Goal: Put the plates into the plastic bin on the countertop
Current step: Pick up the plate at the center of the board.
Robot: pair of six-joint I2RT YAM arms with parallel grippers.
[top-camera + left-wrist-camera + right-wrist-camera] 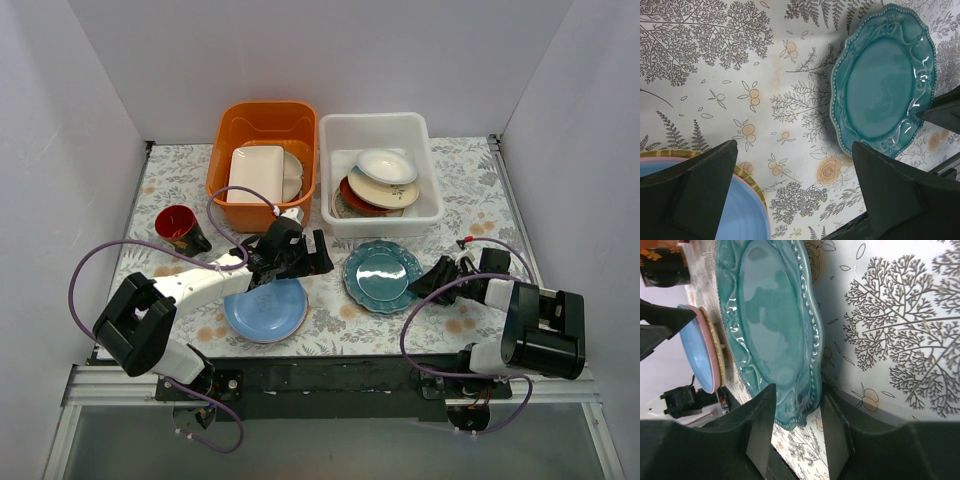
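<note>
**Overhead view only.** The countertop (470, 200) carried the orange tub (262, 108) at back left of centre and the plastic bin (385, 228) at back right of centre. The bin held a cream leaf-patterned plate (386, 165) on top of a second cream plate (378, 190) and a red-brown plate (352, 196).

**Wrist views only.** These showed the finger spacing and the beaded rim.
- The teal scalloped plate (770, 320) lay flat on the cloth, just near of the bin's wall.
- The light blue plate (742, 215) topped a pink-edged stack to its left.
- The left gripper (794, 150) hung over the bare cloth between these two plates, its fingers spread wide and holding nothing.
- The right gripper (797, 395) straddled the teal plate's right rim with its fingers partly narrowed. Whether they pinched the rim could not be told.
- Open cloth lay right of that rim.
- The red cup (180, 228) stood at left.
</note>
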